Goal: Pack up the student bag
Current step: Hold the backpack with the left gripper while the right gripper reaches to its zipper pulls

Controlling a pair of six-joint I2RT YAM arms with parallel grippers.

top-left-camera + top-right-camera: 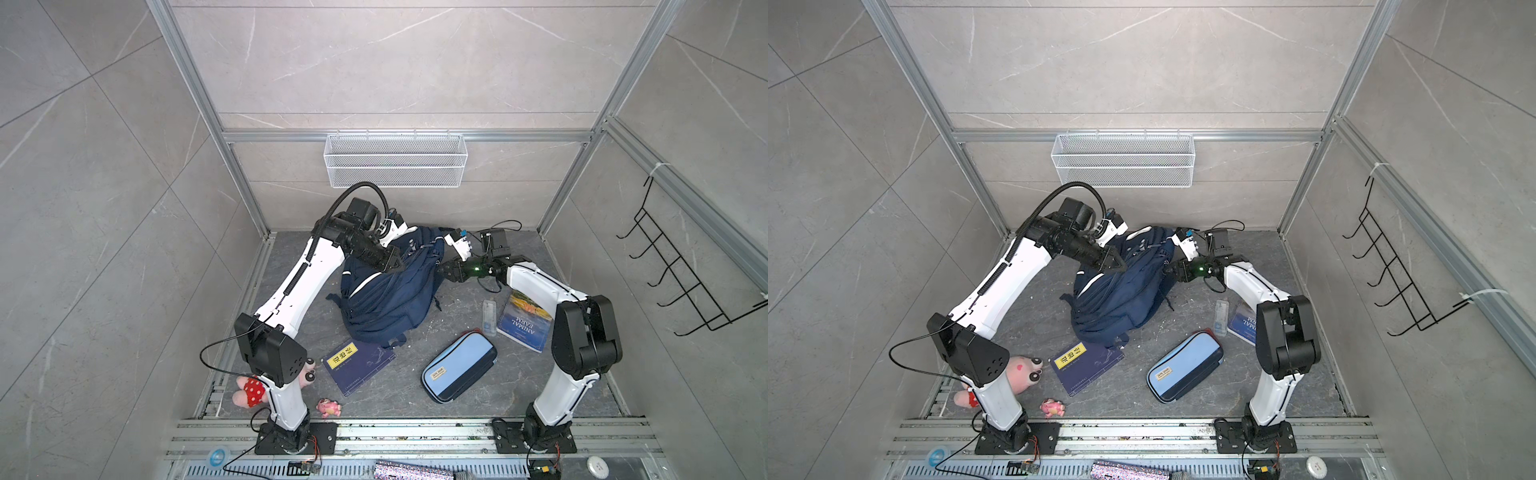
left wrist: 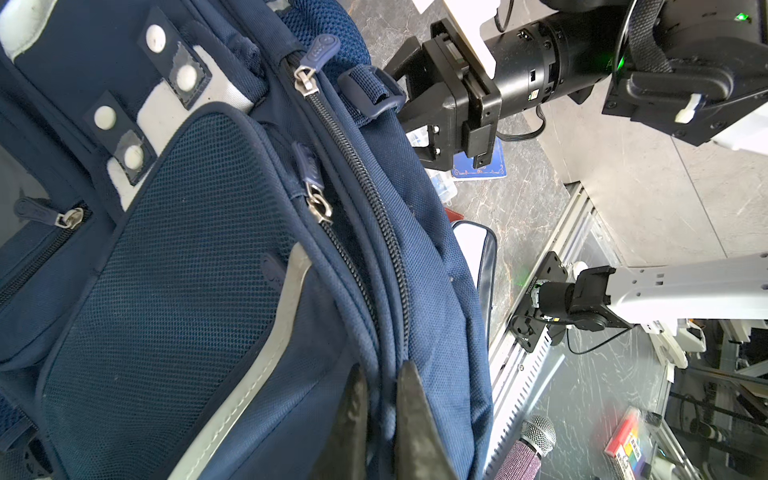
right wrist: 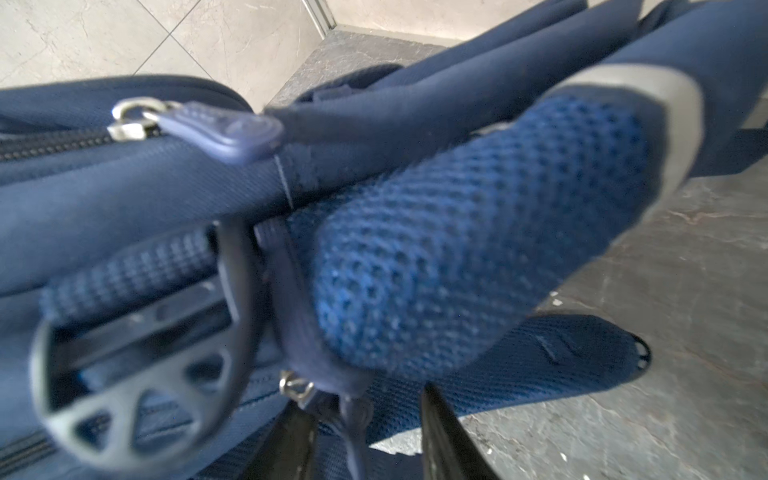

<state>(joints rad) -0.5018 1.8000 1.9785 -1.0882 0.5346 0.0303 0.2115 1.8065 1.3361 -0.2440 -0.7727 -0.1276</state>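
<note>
The student bag [image 1: 386, 299] [image 1: 1121, 299], navy with pale stripes, lies in the middle of the floor in both top views. My left gripper [image 1: 397, 264] [image 1: 1121, 264] [image 2: 383, 368] rests on its upper left part, shut on a fold of navy fabric beside the main zip [image 2: 365, 199]. My right gripper [image 1: 442, 270] [image 1: 1169, 268] [image 3: 363, 401] is at the bag's upper right edge. Its jaws stand apart, with a dark zip pull [image 3: 353, 411] hanging between them; bare floor shows in the gap. The bag's zips look closed.
In front of the bag lie a dark blue book [image 1: 359, 365] and a light-blue pencil case [image 1: 459, 365]. A clear bottle [image 1: 489, 318] and a second book [image 1: 525, 322] lie right. A plush toy [image 1: 249, 388] and a pink figure [image 1: 329, 407] sit near the left base. A wire basket [image 1: 395, 160] hangs behind.
</note>
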